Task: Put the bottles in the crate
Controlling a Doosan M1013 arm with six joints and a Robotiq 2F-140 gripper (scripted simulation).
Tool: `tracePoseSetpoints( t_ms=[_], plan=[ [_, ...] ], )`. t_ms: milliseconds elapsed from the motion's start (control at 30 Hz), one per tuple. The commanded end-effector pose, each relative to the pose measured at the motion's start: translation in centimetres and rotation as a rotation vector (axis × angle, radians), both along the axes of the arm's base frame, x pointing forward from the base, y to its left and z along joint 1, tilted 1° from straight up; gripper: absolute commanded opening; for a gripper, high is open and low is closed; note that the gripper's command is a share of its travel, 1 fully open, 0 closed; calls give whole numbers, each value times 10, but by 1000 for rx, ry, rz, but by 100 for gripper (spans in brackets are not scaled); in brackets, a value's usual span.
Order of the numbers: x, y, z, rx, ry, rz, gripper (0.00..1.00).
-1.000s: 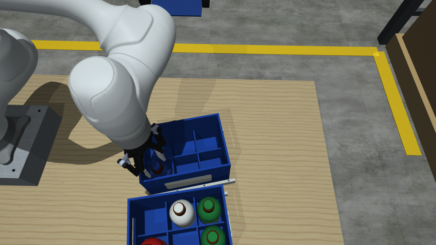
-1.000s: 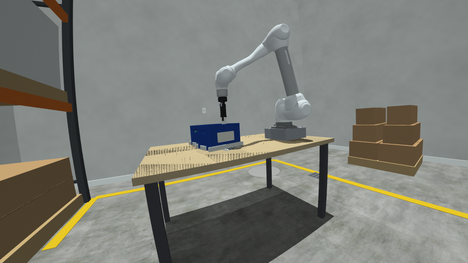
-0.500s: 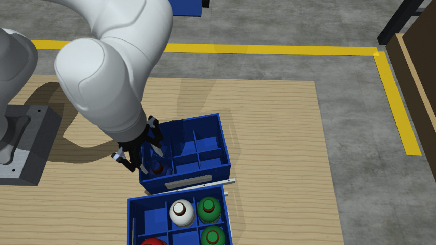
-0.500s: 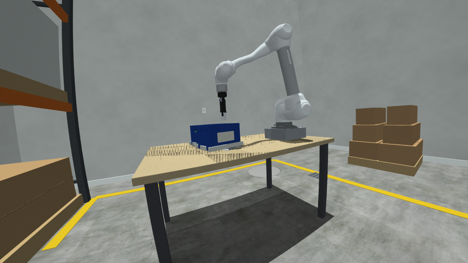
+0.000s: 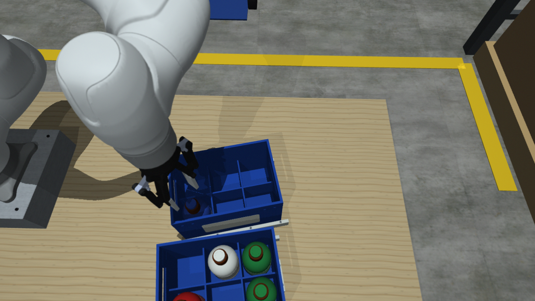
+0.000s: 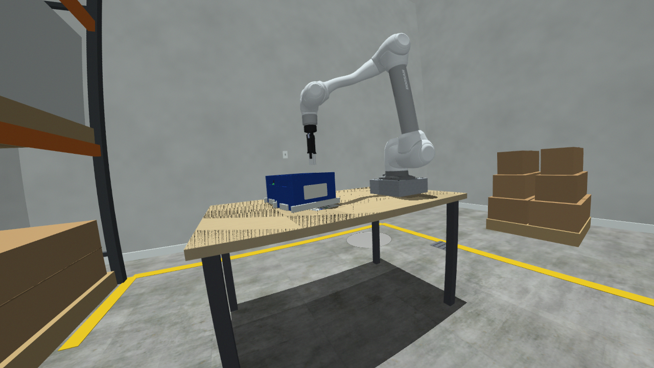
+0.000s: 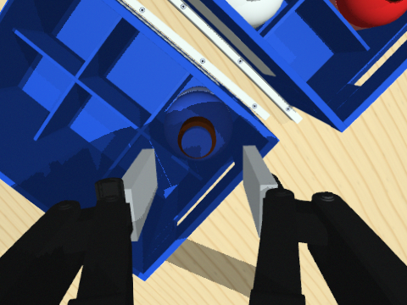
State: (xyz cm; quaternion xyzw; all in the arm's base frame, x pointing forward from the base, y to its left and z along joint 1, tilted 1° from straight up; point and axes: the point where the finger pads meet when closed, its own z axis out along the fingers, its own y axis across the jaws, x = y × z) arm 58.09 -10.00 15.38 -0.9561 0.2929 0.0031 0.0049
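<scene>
My gripper (image 5: 184, 193) hangs above the near-left corner cell of the far blue crate (image 5: 226, 187), fingers apart with nothing between them. In the wrist view the gripper (image 7: 198, 154) is well above a blue-label bottle (image 7: 196, 132) with a blue cap and a brown neck. That bottle stands upright in that cell and also shows in the top view (image 5: 192, 206). The other cells of this crate (image 7: 114, 91) are empty. The near crate holds a white bottle (image 5: 222, 261), two green bottles (image 5: 256, 256) and a red bottle (image 5: 189, 297). I cannot see the pick list.
A white strip with small dots (image 5: 246, 227) lies on the table between the two crates. The arm's grey base (image 5: 26, 179) stands at the table's left. In the exterior view the gripper (image 6: 312, 157) is clearly above the crates (image 6: 301, 187).
</scene>
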Motion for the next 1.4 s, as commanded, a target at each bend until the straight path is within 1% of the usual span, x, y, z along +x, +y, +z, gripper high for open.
tracePoseSetpoints(
  t_ms=[0,933,1133,1200,1367],
  plan=[
    [0,0,0,0,0,0,38],
    [0,0,0,0,0,0,38],
    [27,-13,0,0,0,0,38],
    [27,-13,0,0,0,0,38],
    [48,-27,0,0,0,0,38]
  ],
)
